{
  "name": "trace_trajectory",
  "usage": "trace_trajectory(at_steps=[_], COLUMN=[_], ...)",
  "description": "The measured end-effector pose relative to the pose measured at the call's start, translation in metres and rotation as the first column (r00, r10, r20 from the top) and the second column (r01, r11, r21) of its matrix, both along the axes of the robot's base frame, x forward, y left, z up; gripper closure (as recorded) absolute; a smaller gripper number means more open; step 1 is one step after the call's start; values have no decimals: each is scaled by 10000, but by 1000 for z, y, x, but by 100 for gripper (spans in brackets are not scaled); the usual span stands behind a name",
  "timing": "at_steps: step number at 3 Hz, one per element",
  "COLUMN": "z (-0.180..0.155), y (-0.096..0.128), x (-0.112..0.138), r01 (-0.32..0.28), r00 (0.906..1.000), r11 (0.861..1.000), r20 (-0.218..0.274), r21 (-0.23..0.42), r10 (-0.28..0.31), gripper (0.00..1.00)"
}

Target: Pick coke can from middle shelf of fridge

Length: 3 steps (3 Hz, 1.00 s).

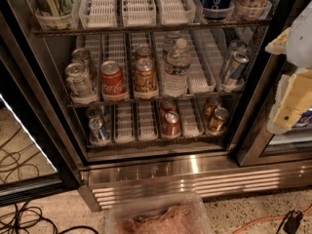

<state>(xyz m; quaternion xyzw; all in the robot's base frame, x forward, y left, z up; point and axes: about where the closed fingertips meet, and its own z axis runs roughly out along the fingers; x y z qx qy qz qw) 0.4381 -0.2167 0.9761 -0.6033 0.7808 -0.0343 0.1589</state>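
Nothing is picked yet: the red aluminium coke can [112,80] stands on the wire middle shelf [202,73], well left of the gripper's [276,82] empty, spread fingers [292,102].

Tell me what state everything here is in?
fridge: open, shelves exposed.
middle shelf: stocked with cans and a bottle.
coke can: upright at the shelf front, untouched.
brown can: upright, beside the coke can.
water bottle: upright, capped.
hand: outside the fridge, at the picture's right edge, away from the coke can.
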Motion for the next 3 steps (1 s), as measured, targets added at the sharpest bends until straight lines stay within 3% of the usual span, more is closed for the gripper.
trace_trajectory(at_steps=[2, 3], z=[-3, -27], y=[4, 19], x=[1, -5], r01=[37, 538], r00=[10000, 9985], r11=[9999, 9927], r20=[70, -131], r21=[142, 1075], r10=[-38, -527], gripper=[0, 0])
